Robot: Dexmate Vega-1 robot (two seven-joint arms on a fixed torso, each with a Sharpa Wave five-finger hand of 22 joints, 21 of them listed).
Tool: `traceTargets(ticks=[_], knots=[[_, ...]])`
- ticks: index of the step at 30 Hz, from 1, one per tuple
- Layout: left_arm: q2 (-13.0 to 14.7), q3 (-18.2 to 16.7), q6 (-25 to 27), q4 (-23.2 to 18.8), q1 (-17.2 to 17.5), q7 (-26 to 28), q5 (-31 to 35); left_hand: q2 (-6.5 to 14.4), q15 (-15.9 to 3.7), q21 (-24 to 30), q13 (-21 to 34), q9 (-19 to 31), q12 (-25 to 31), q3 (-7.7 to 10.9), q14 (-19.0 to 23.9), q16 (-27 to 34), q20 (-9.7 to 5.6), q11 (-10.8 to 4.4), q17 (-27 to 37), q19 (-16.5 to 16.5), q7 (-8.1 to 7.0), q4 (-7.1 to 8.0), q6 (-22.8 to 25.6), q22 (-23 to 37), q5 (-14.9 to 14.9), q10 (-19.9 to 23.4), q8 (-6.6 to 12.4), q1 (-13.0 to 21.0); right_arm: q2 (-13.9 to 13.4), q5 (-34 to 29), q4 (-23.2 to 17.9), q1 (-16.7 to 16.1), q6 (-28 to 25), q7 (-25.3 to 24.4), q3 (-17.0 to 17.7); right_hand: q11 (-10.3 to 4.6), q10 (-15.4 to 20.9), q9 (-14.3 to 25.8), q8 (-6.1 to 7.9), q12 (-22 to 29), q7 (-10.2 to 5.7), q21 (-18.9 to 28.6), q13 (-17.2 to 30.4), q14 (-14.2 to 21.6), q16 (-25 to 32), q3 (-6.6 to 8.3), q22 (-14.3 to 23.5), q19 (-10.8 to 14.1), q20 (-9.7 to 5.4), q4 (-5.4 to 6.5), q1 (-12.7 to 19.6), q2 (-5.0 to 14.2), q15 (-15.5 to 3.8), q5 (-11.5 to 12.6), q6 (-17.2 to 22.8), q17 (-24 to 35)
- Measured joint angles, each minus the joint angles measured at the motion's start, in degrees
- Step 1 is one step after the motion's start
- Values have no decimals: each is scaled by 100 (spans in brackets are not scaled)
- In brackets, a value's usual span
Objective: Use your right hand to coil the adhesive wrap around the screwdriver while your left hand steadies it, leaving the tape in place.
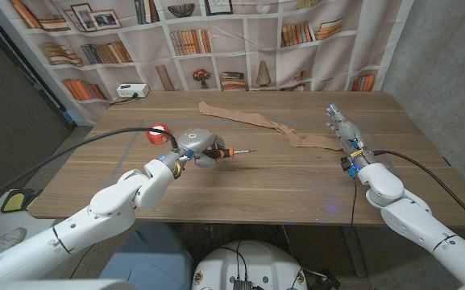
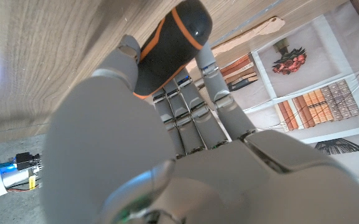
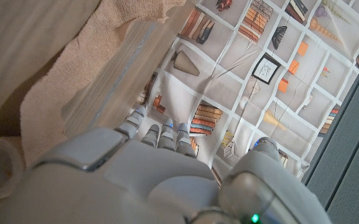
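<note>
A: Where is the screwdriver (image 1: 226,152) held?
B: In the left hand (image 1: 193,145), fingers wrapped round its handle, shaft pointed toward the robot's right, axis across the table (image 1: 280,181).
A: And the wrap (image 1: 256,121)?
B: Laid flat beyond, its end beside the empty, spread right hand (image 1: 342,129).

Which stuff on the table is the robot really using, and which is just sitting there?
Using:
- screwdriver, gripped by the left robot hand
- tan wrap strip on the table
- right robot hand, at the strip's end

Just sitting there:
- red roll
- white box at the table's back edge
</note>
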Motion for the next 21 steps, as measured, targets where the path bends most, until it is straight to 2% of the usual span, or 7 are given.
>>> traceTargets(ticks=[8, 11, 14, 18, 21], knots=[[-116, 17, 166, 34, 27, 185, -59, 0, -20, 29, -27, 0, 0, 0, 21, -32, -10, 31, 7, -9, 2, 0, 17, -17, -3, 31, 0, 0, -177, -358, -183, -53, -195, -126, 22, 2, -63, 0, 0, 0, 0, 0, 0, 3, 13, 22, 0, 0, 0, -21, 23, 23, -2, 0, 0, 0], [-151, 36, 181, 66, 28, 252, -94, -1, -19, 66, -24, 0, -1, -1, 21, -40, -20, 32, 7, -20, 3, 0, 18, -34, -6, 31, 0, 0, -243, -469, -257, -74, -259, -166, 42, 0, -62, 0, 0, 0, 0, 0, 0, 91, 56, 32, 0, 0, 0, -31, 46, 46, -69, 0, -1, 0], [-178, 52, 223, 93, 27, 319, -124, -1, -19, 68, -10, 0, -34, -1, 21, -40, -20, 0, 6, -20, 3, 0, 18, -37, -6, 62, 0, 1, -309, -599, -327, -97, -322, -218, 61, -21, -41, 29, 0, 0, 0, 0, 0, 113, 58, 23, 0, 0, 0, -55, 46, 46, -70, 0, 0, 0], [-210, 81, 235, 140, 10, 399, -166, -1, -18, 109, -10, 0, -46, -16, 22, -40, -19, 0, 6, -20, 3, -1, 19, -41, -10, 61, 0, 1, -416, -815, -444, -134, -403, -288, 87, -35, -55, 29, 0, -23, 0, 0, 0, 103, 58, 70, 0, 0, 0, -101, 158, 64, -81, 0, -1, 0], [-238, 113, 242, 188, -22, 457, -195, -1, -10, 111, -10, 0, -46, -24, 30, -40, -19, 0, 6, -19, 3, -8, 19, -41, -11, 61, 0, 1, -545, -1034, -563, -170, -546, -356, 117, -93, -113, 29, 0, -47, 0, 0, 0, 80, 58, 134, 0, 0, 0, -198, 350, 115, -103, 0, -1, 0]])
